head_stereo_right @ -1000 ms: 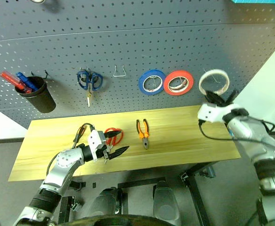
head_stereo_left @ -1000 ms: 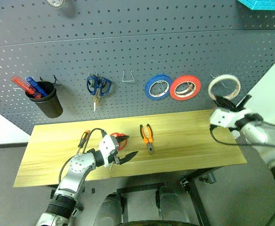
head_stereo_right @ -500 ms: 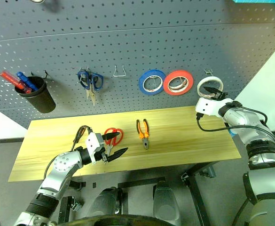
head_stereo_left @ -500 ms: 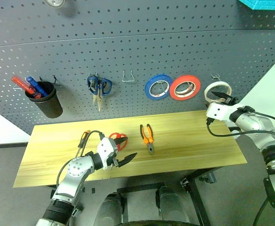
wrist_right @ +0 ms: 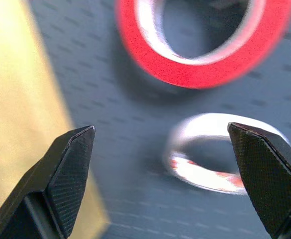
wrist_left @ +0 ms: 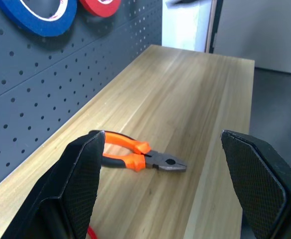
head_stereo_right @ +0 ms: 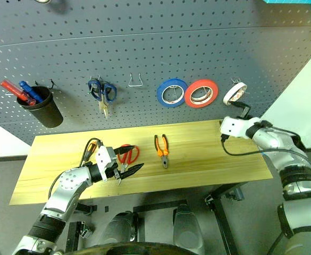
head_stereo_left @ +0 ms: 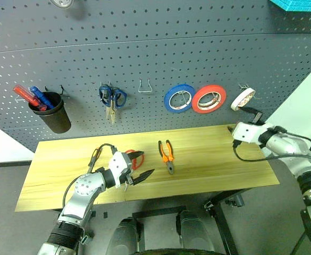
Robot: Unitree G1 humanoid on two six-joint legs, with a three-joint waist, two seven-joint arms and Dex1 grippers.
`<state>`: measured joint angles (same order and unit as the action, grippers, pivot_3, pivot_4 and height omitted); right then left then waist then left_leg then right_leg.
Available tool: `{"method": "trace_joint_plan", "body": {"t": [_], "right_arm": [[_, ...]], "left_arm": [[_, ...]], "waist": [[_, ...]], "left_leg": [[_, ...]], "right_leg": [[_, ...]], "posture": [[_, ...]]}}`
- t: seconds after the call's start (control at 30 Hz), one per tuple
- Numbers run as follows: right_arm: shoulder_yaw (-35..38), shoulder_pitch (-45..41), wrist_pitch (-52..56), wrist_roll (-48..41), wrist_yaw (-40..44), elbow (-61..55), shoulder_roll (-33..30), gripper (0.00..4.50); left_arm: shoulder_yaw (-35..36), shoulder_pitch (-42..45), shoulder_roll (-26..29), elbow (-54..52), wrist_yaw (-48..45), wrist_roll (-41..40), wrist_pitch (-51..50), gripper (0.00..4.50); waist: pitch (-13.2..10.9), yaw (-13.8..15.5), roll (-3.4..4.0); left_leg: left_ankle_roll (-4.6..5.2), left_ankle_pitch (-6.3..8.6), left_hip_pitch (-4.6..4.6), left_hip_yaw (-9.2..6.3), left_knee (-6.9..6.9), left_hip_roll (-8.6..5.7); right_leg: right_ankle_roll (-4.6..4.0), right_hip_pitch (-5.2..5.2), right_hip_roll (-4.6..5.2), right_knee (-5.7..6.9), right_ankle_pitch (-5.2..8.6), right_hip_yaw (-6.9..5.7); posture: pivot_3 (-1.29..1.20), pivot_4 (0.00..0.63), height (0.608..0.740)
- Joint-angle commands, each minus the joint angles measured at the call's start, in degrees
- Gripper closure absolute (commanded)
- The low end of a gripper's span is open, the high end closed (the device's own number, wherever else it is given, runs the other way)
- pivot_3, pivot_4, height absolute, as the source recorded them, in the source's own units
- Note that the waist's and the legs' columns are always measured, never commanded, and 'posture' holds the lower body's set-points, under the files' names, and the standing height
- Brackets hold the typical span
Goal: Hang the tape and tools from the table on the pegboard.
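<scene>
The whitish tape (head_stereo_left: 243, 99) hangs tilted on a hook at the right of the pegboard (head_stereo_left: 144, 48), beside the red roll. My right gripper (head_stereo_left: 251, 116) is open just below the tape and holds nothing; its wrist view shows the tape (wrist_right: 220, 159) ahead between wide-spread fingers. On the table (head_stereo_left: 219, 159) lie the orange-and-black pliers (head_stereo_left: 167, 155), the red-handled scissors (head_stereo_left: 129, 158) and the screwdriver (head_stereo_left: 95, 156). My left gripper (head_stereo_left: 143, 166) stands open and empty over the scissors, partly hiding them. It points toward the pliers (wrist_left: 135, 157).
On the pegboard hang a black cup (head_stereo_left: 54, 111) with red and blue tools, blue-handled scissors (head_stereo_left: 111, 98), an empty wire hook (head_stereo_left: 144, 85), a blue roll (head_stereo_left: 178, 98) and a red roll (head_stereo_left: 209, 99). The table's right edge lies under my right arm.
My right gripper opened and let go of the tape, then sank below it. The tape now hangs on its hook, tilted. The left arm stayed put.
</scene>
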<state>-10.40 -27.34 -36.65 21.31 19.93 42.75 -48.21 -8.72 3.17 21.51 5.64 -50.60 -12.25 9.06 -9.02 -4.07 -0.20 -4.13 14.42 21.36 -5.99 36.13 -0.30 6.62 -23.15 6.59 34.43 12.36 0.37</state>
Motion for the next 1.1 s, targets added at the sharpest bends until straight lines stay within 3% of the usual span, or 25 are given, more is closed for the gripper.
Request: {"method": "trace_joint_plan", "body": {"t": [0.03,0.33,0.53,0.87,1.1], "right_arm": [[1.7,2.6,0.5,-5.6,5.0,-4.6,0.7,0.05],[1.2,11.2,2.8,-11.8,12.1,-12.1,3.7,0.05],[-0.3,15.3,11.1,-17.1,18.8,-19.6,9.1,0.05],[-1.0,14.3,26.1,-18.5,20.6,-24.8,17.5,0.05],[-0.9,13.4,28.6,-17.9,20.4,-24.5,19.2,0.05]], "left_arm": [[1.3,1.2,0.6,-0.5,-1.0,-1.6,0.8,0.6],[3.0,1.0,0.2,-1.1,-2.2,-4.1,2.1,0.6],[4.9,-0.1,1.3,0.3,-2.9,-5.4,3.3,0.6],[10.4,-3.5,5.4,1.1,-5.2,-7.9,2.1,0.6],[11.0,-5.2,6.3,-1.5,-4.7,-8.0,0.5,0.6]], "waist": [[0.0,0.0,0.0],[0.0,0.1,0.0],[0.0,0.0,0.0],[0.0,0.1,0.0],[0.0,0.2,0.0]], "left_leg": [[0.0,0.0,-0.01,0.01,0.01,0.0],[0.0,0.0,-0.07,0.04,0.09,0.0],[0.0,0.0,-0.09,0.04,0.09,0.02],[0.0,0.0,-0.06,0.02,0.11,0.02],[0.0,0.0,-0.04,0.02,0.11,0.02]], "right_leg": [[0.0,0.01,0.0,0.0,0.0,0.0],[0.17,0.03,-0.01,0.11,0.1,0.04],[0.17,0.02,-0.04,0.15,0.1,0.06],[0.19,-0.07,-0.04,0.26,0.13,0.07],[0.2,-0.1,-0.04,0.26,0.13,0.06]], "posture": [[-0.12,0.114,0.73],[-0.12,0.111,0.73],[-0.12,0.111,0.73],[-0.1,0.114,0.73],[-0.08,0.113,0.73]]}}
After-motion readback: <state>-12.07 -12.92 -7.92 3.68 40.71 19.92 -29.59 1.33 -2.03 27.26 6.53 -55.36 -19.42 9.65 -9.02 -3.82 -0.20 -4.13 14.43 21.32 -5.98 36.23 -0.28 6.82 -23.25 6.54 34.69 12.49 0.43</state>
